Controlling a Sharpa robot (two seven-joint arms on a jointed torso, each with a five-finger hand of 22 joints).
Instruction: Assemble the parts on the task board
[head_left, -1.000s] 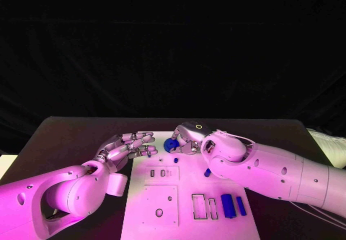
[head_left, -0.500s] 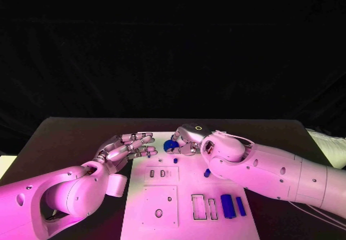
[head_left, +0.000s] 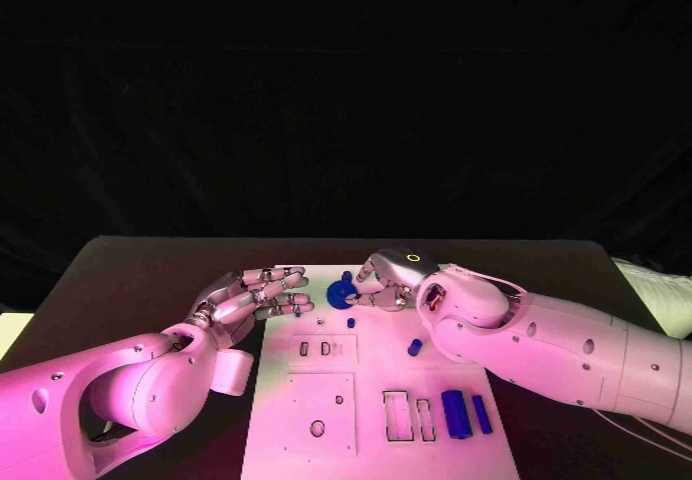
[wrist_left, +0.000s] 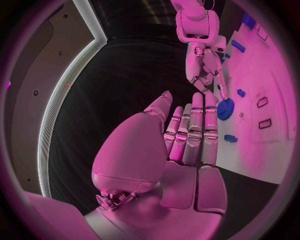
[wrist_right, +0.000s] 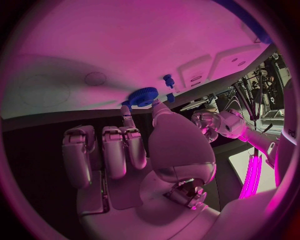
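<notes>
The white task board (head_left: 378, 400) lies in the middle of the table. At its far edge my right hand (head_left: 387, 279) has let go of a blue gear (head_left: 342, 292), its thumb still close to it; the gear (wrist_right: 145, 96) sits on the board surface, and it also appears as the gear (wrist_left: 225, 108) under the right hand (wrist_left: 203, 65). My left hand (head_left: 260, 293) hovers at the board's far left corner, fingers stretched out and holding nothing. A small blue piece (head_left: 296, 310) lies just under its fingertips (wrist_left: 209, 132). A short blue peg (head_left: 351, 322) stands close to the gear.
Another blue peg (head_left: 415, 346) lies by my right forearm. Two long blue bars (head_left: 454, 411) lie at the board's near right, beside two narrow rectangular slots (head_left: 397, 413). Small recesses (head_left: 326, 347) mark the board's middle. Black table (head_left: 144, 270) surrounds the board.
My right wrist and forearm have shifted to the right while the gear has stayed at about the same spot. My left hand's fingers have not moved.
</notes>
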